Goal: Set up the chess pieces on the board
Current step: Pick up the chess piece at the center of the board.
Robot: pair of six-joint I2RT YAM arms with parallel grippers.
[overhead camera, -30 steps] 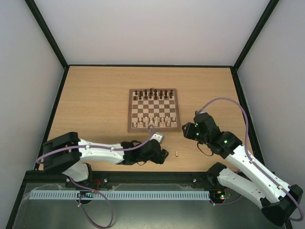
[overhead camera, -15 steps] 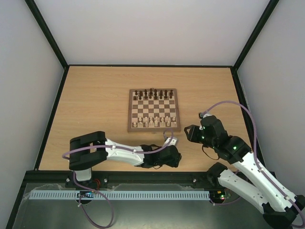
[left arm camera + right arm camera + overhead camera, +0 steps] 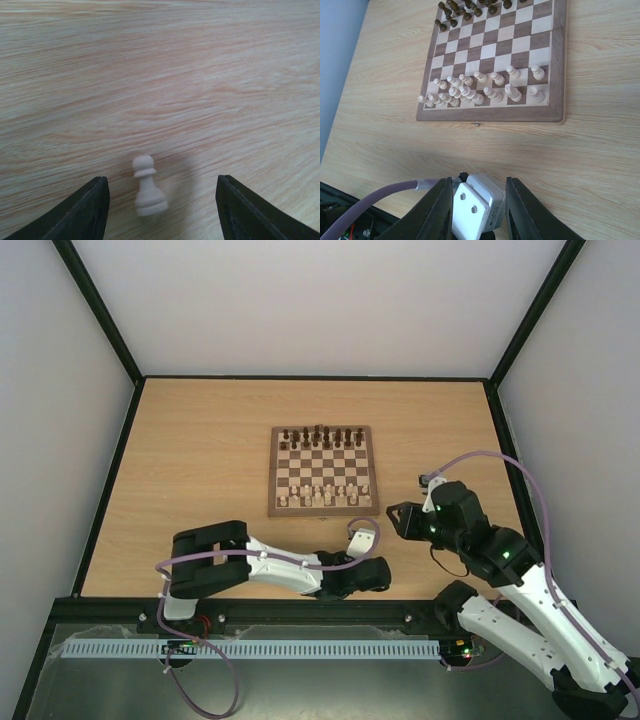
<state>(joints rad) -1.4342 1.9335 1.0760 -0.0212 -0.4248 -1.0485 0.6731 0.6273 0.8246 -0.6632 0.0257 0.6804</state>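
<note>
A pale pawn stands upright on the bare table, apart from the board. My left gripper is open and low around it, with one black finger on each side, neither touching it. In the top view the left gripper hides the pawn. The board has several pale chess pieces on its near two rows; they also show in the right wrist view. My right gripper is open and empty, hovering right of the board's near corner.
Dark pieces fill the board's far rows. The left arm's silver wrist camera box and purple cable sit below the right gripper, seen between its fingers. The black table frame runs close on the near side of the left gripper.
My left arm has swung right along the near edge and now covers the loose pawn that showed on the table before. My right gripper has shifted slightly right and nearer.
</note>
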